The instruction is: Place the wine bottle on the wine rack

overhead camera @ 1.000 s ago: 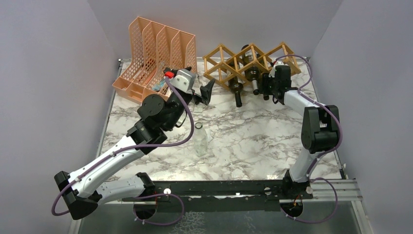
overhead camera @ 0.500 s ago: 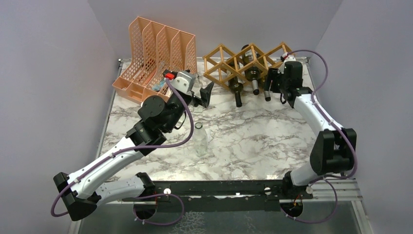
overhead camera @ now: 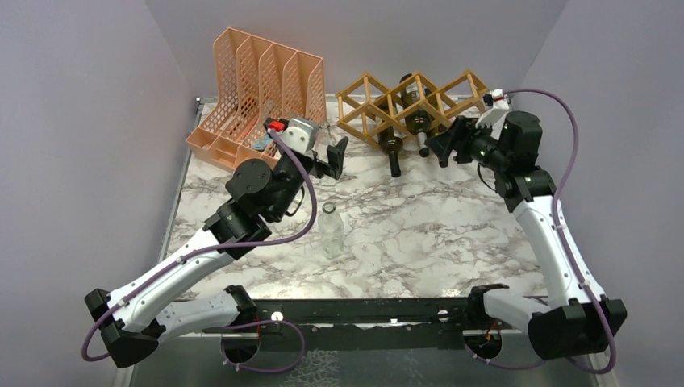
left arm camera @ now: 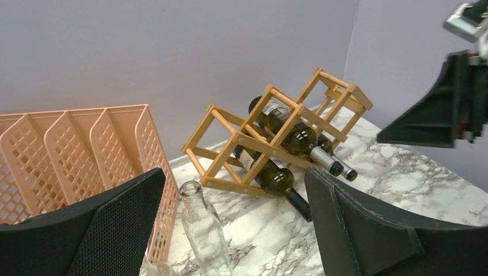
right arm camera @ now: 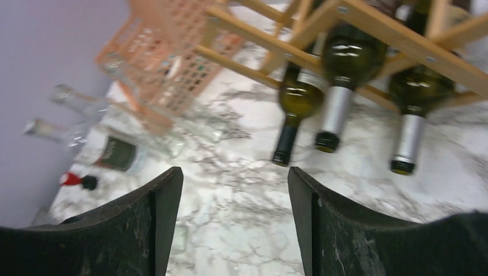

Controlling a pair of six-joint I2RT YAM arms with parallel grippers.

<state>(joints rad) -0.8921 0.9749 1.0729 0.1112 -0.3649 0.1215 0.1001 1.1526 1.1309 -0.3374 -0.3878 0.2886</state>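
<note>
At the far left stands the peach file organizer [overhead camera: 258,81]. Just right of it the left gripper [left arm camera: 233,190] hovers spread wide and empty, near a clear glass bottle [left arm camera: 201,230] upright on the bench [overhead camera: 419,226]. Further right, the wine rack [overhead camera: 393,102] sits at the far edge with three dark bottles lying in its cells, necks pointing near. The rightmost wine bottle [right arm camera: 415,92] rests there, and the right gripper [right arm camera: 233,178] hangs near it, jaws apart, holding nothing. Placing looks finished. The next move likely calls for backing that arm away without clipping the necks.

A robotics lab cell: plain lavender walls [overhead camera: 81,121] enclose a marble-patterned table [overhead camera: 435,234], with robot arms [overhead camera: 187,260] bolted at its near edge.
</note>
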